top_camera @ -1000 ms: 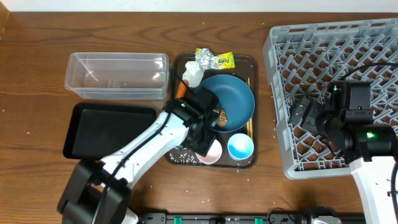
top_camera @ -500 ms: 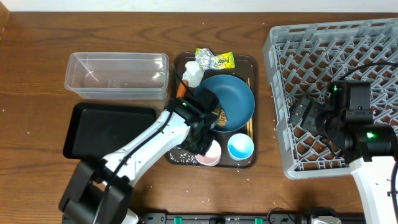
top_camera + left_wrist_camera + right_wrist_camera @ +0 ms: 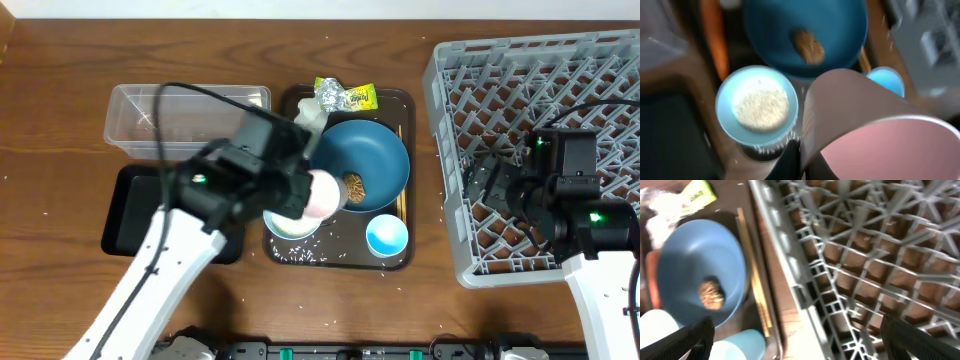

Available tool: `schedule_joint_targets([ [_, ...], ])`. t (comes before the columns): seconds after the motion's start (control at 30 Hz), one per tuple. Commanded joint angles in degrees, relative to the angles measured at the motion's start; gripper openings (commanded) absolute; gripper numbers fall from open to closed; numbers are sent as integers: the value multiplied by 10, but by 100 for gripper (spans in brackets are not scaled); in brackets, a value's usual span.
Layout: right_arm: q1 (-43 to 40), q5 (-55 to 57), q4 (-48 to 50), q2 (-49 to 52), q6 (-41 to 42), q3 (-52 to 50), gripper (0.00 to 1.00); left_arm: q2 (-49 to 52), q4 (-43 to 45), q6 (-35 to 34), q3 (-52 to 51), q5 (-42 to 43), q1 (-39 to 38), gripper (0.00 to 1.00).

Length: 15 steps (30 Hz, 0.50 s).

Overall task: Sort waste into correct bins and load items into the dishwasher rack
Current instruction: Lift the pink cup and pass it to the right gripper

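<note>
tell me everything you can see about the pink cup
The pink cup is small and round, pale pink inside, with a duller greyish-pink outer wall and a thin light rim. It is smooth, like glazed ceramic or plastic, and looks empty. The left gripper is shut on its wall and holds it tilted in the air above the brown tray, between the white bowl and the blue plate. Nothing else touches it.
</note>
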Motion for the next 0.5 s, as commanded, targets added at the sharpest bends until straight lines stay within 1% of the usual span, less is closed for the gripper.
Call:
schedule_joint_targets([
  [0.0, -5, -104, 17, -6, -59, 10, 95, -7, 34, -5, 7, 134, 40, 6],
  [0.1, -5, -247, 54, -6, -115, 10, 89, 1, 78, -5, 7, 247, 60, 6],
  [0.17, -5, -338, 79, -7, -138, 10, 85, 10, 100, -5, 7, 293, 61, 6],
  [0.33, 8, -516, 135, -7, -183, 10, 83, 26, 111, -5, 7, 364, 61, 6],
  [0.47, 39, -596, 170, -7, -211, 10, 83, 27, 124, -5, 7, 407, 61, 6],
])
